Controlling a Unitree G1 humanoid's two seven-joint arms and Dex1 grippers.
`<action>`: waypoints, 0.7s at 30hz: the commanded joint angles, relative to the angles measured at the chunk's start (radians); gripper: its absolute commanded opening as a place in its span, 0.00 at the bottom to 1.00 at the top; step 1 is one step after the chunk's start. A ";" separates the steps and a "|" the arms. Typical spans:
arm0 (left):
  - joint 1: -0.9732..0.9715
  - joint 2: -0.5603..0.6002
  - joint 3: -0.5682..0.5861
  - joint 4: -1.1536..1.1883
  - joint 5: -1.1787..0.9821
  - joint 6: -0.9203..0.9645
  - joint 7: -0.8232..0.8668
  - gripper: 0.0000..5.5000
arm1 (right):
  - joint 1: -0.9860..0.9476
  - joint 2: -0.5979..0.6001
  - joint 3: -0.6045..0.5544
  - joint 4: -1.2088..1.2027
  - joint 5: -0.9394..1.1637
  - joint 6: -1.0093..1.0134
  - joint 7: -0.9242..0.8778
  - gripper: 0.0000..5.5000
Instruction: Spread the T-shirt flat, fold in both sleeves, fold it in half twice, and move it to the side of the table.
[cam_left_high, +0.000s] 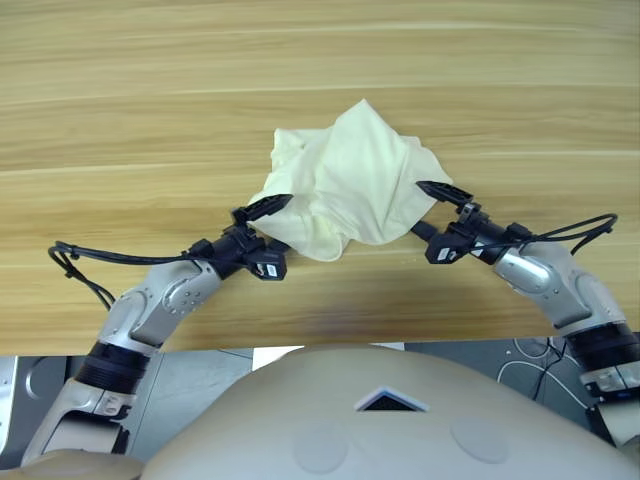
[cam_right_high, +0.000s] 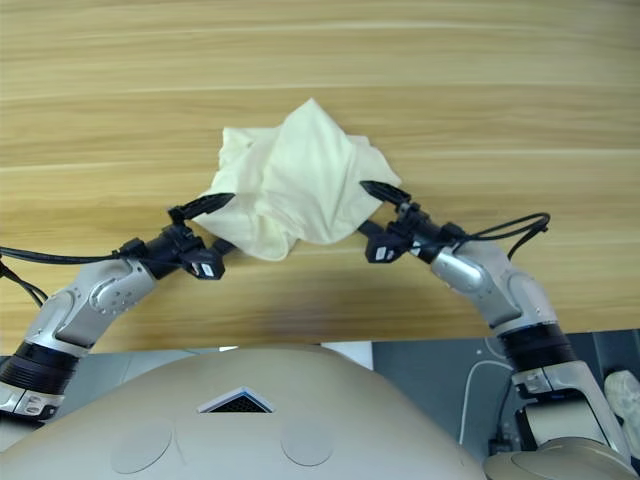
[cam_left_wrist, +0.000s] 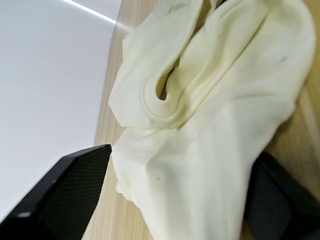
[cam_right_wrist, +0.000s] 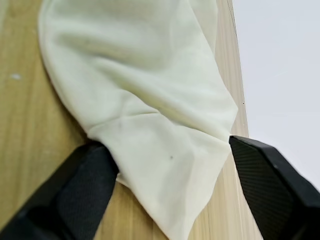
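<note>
A pale yellow T-shirt (cam_left_high: 345, 185) lies crumpled in a heap on the wooden table (cam_left_high: 130, 100), a little toward me from its middle. My left gripper (cam_left_high: 272, 225) sits at the heap's near left edge, open, with a fold of cloth (cam_left_wrist: 210, 125) between its two black fingers (cam_left_wrist: 60, 192). At the near right edge is my right gripper (cam_left_high: 425, 210), also open. Its fingers (cam_right_wrist: 272, 182) straddle a hanging corner of the shirt (cam_right_wrist: 150, 100). Neither pair of fingers presses on the fabric.
Bare wood stretches on every side of the shirt, widest at the far side and to the left. The table's near edge (cam_left_high: 200, 347) runs just behind my forearms. Black cables (cam_left_high: 80, 262) loop off both wrists.
</note>
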 joint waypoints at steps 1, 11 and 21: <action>0.034 0.013 -0.034 0.051 0.020 0.025 -0.040 0.72 | 0.046 -0.005 0.051 0.031 -0.017 0.012 0.060 0.65; 0.035 0.026 -0.037 0.066 0.015 0.026 -0.036 0.43 | 0.032 -0.009 0.050 0.077 -0.022 0.009 0.023 0.32; 0.047 0.036 -0.031 0.058 0.020 0.023 -0.025 0.18 | 0.019 -0.017 0.061 0.087 -0.011 0.002 0.038 0.03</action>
